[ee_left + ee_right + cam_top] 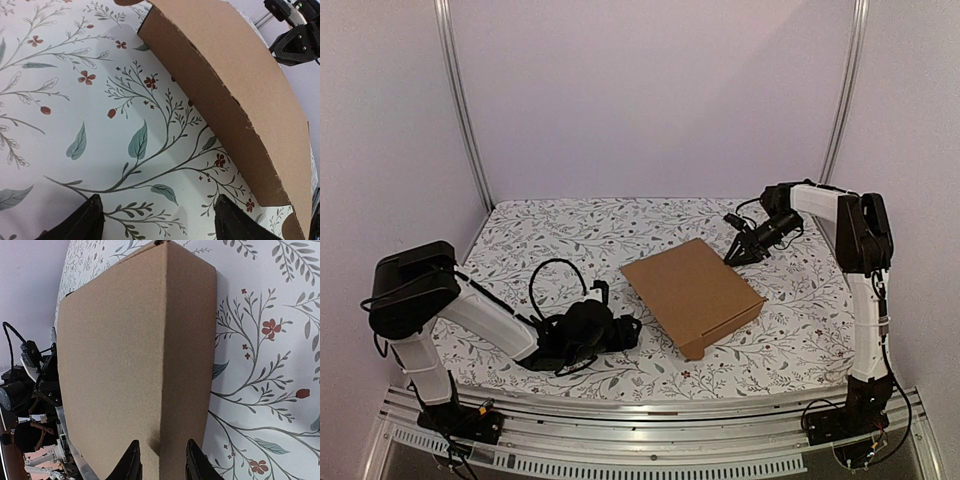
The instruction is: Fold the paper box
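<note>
The flowered table (800, 330) was spread under everything. The paper box (692, 295) was laid in its middle, its lid down but the flap not yet tucked in. The left gripper (162, 220) was opened wide just beside the box's left side. The right gripper (161, 462) was opened a little near the far corner, with nothing held.

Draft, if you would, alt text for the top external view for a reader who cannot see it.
A brown paper box, its lid flap not yet tucked in, lies on a floral-patterned table. The left hand is open beside its left edge, not touching; the right hand is poised at its far right corner.
</note>
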